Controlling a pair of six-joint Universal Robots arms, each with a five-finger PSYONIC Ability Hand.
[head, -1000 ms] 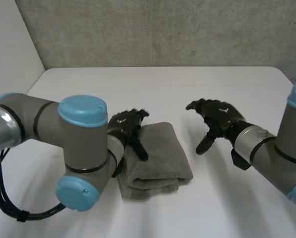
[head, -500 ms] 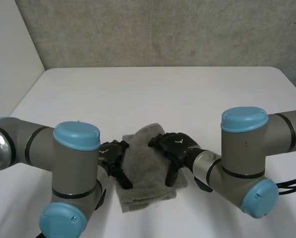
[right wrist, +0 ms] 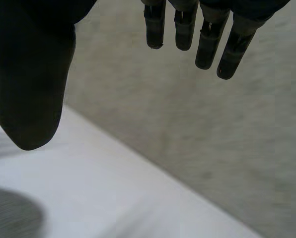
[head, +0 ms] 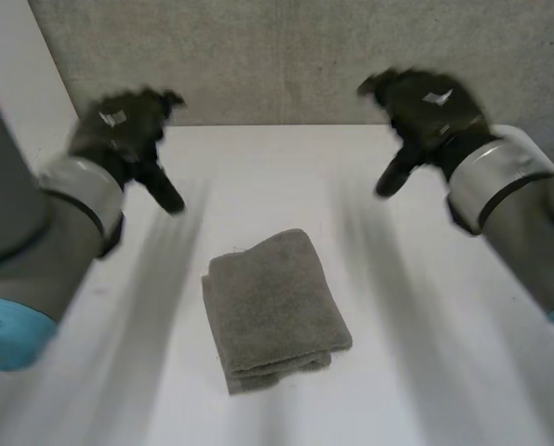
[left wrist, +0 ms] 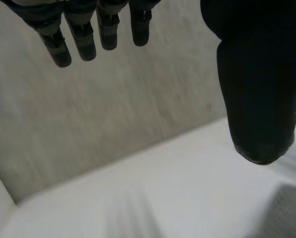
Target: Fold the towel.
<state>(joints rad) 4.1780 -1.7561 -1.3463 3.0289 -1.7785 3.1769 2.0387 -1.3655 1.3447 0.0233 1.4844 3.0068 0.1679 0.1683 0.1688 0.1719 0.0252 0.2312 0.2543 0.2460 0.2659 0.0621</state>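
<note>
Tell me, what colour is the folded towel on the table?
The towel is plain grey, with no pattern. The head view shows it best.

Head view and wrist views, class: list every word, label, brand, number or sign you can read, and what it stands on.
No text can be read.
On the left hand: a small pale mark, too blurred to read.
On the right hand: a like mark, also too blurred.
On the towel and the table: no text or label.
</note>
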